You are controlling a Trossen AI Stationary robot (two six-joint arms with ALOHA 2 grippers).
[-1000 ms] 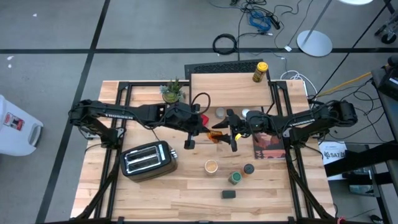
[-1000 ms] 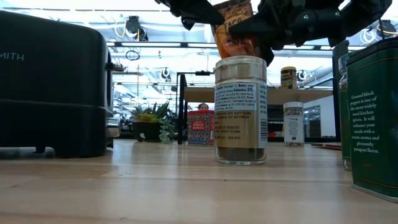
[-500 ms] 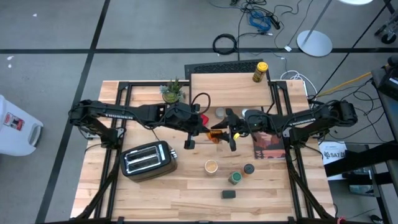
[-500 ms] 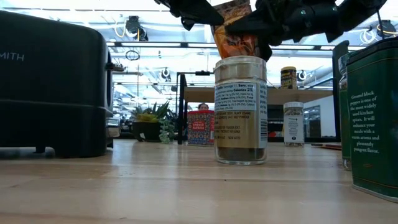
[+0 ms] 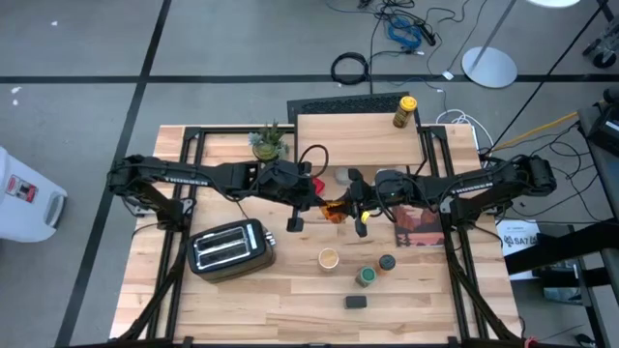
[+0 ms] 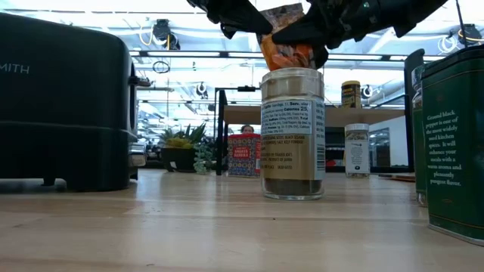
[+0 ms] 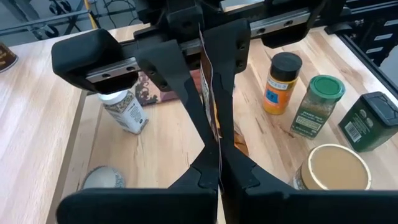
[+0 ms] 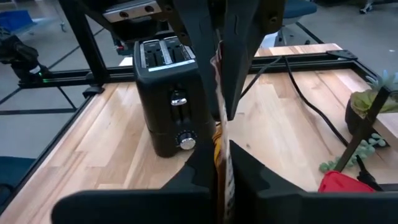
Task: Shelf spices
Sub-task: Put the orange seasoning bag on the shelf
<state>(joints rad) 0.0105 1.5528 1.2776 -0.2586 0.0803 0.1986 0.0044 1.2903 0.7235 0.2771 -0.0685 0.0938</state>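
An orange and black spice pouch (image 5: 334, 208) hangs above the middle of the table, seen in the low view (image 6: 285, 41) over a tan-lidded jar (image 6: 293, 134). My left gripper (image 5: 317, 201) is shut on it from the table's left. My right gripper (image 5: 348, 203) is shut on it from the right. Both wrist views show the pouch edge-on, as a thin sheet. The shelf (image 5: 360, 141) stands at the table's far side with one yellow jar (image 5: 404, 112) on its top. My left gripper pinches the pouch's thin flat body (image 7: 216, 140) between its two fingers, coming level from the table's left. The pouch is lifted clear of the table and stands on edge. My right gripper pinches the same pouch at its opposite side (image 8: 218, 152) between its two fingers, coming level from the table's right. The pouch hangs clear of the table between the two grippers.
A black toaster (image 5: 230, 248) stands near left, a potted plant (image 5: 268, 142) far left of the shelf. Loose spices: a white jar (image 5: 343, 176), a green-lidded jar (image 5: 366, 277), an orange bottle (image 5: 387, 263), a dark tin (image 5: 356, 302). A flat red packet (image 5: 418, 228) lies at right.
My right gripper has moved a little toward the table's left and shut on the pouch, which my left gripper kept holding. The pouch stays above the table, now slightly crumpled and tipped.
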